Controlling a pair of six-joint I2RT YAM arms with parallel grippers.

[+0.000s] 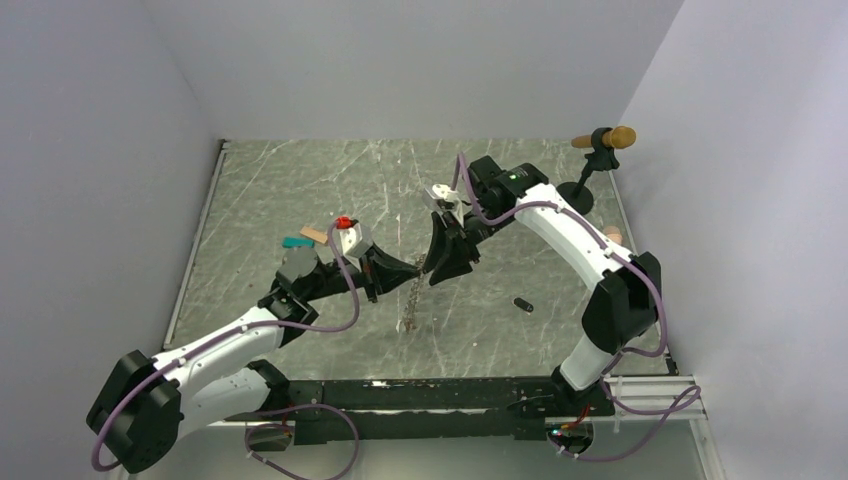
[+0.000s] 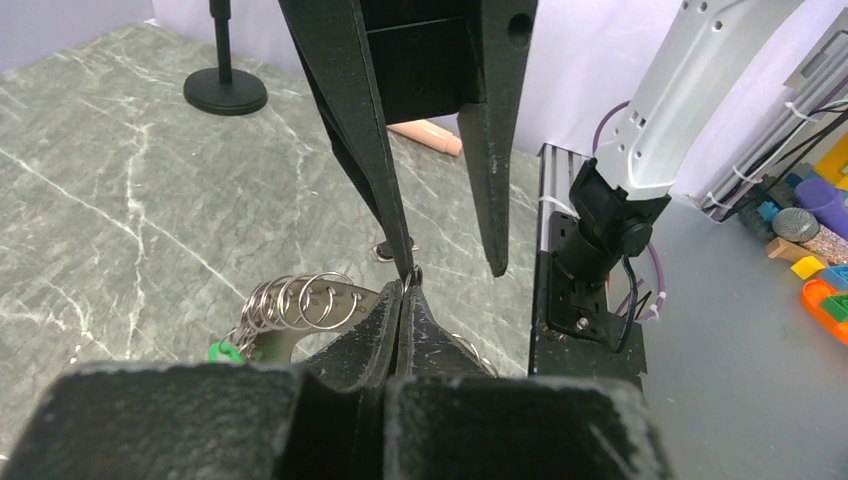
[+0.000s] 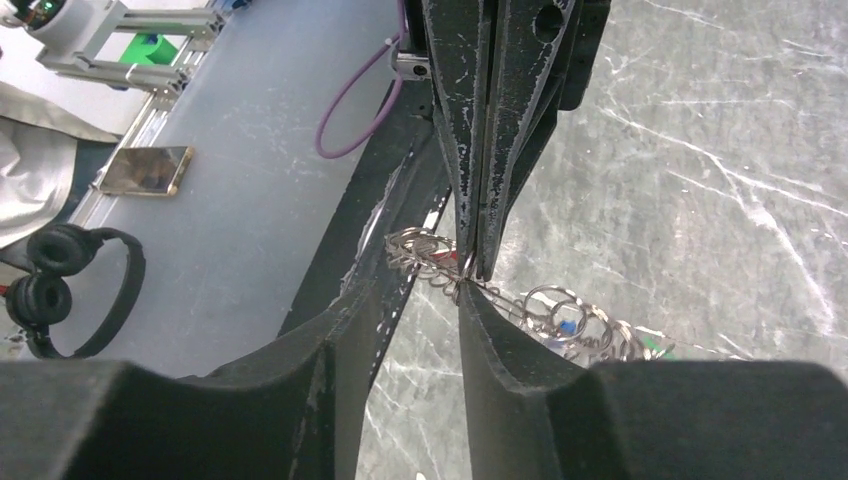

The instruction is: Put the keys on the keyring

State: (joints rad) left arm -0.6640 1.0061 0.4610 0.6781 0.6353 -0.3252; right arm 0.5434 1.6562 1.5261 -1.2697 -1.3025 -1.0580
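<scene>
The keyring is a chain of linked metal rings hanging from my left gripper, which is shut on one ring at its tip. In the left wrist view the rings trail left of the shut jaws, with a green key among them. My right gripper faces the left one, open, one fingertip touching the pinched ring. A blue key sits among the rings. A black key lies on the table to the right.
A teal block and a tan block lie behind the left arm. A black round-based stand with a tan-tipped crossbar stands at the back right. White walls enclose the marble table on three sides.
</scene>
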